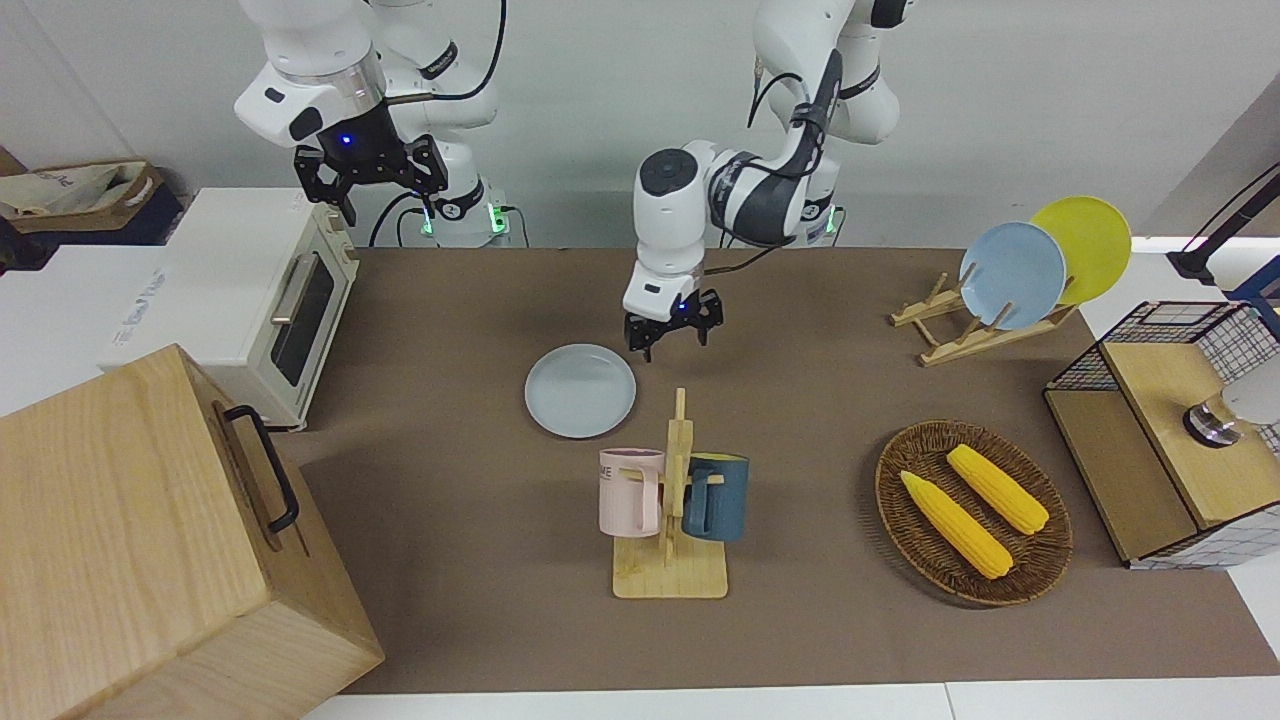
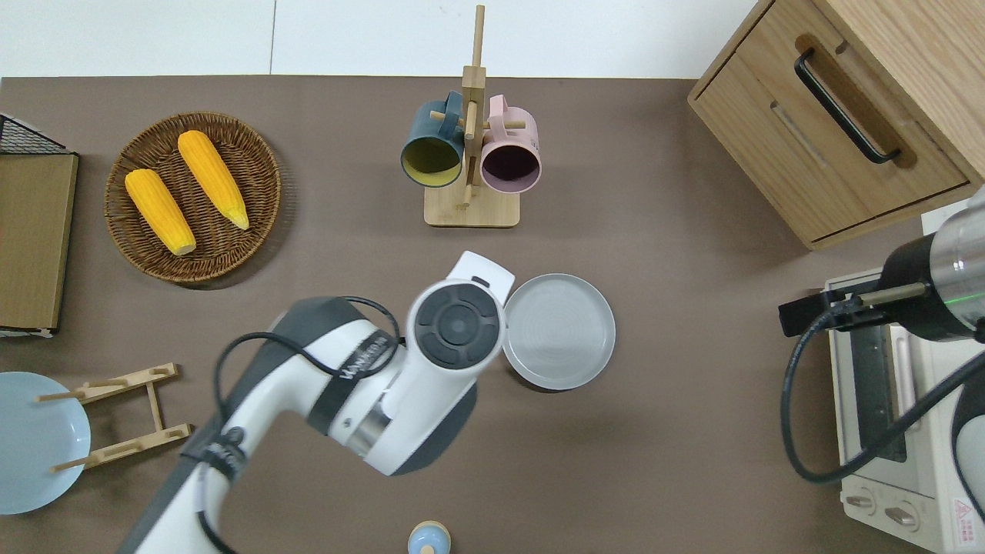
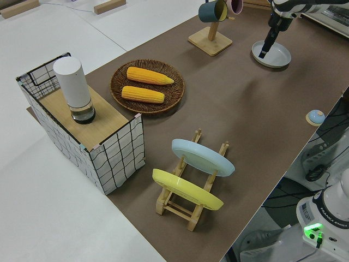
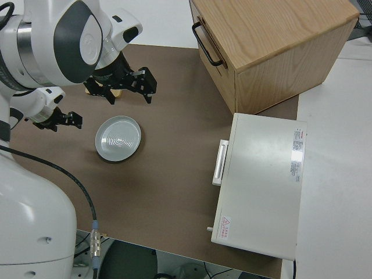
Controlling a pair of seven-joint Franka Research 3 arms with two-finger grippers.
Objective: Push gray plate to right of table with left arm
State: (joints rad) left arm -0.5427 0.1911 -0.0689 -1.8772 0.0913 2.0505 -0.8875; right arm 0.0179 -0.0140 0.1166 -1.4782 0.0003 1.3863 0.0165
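Near the middle of the table (image 1: 820, 400), the gray plate (image 1: 580, 390) is being seen lying flat on the brown cover, nearer to the robots than the wooden mug stand (image 1: 672, 570) and toward the right arm's end from the left gripper (image 1: 672, 340). That gripper is being held well above the table beside the plate on the side toward the left arm's end, its fingers pointing down; in the left side view one fingertip is being shown right at the rim, though it is too high to be touching. The fingers are being kept apart and nothing is being held between them. The left arm (image 2: 362, 385) is being stretched out over the table from the robots' edge.

A pink mug (image 1: 630, 492) and a dark blue mug (image 1: 716, 497) are being carried on the mug stand. Toward the left arm's end, two yellow corn cobs (image 1: 958, 525) are being held in a round wicker basket (image 1: 905, 510), and a bluer plate (image 1: 1012, 275) and a yellow plate (image 1: 1085, 245) are being propped upright in a wooden rack (image 1: 945, 330). Toward the right arm's end, a white toaster oven (image 1: 260, 300) and a wooden drawer cabinet (image 1: 130, 540) are being seen standing. The right gripper (image 1: 370, 175) is being kept parked with its fingers spread and empty.
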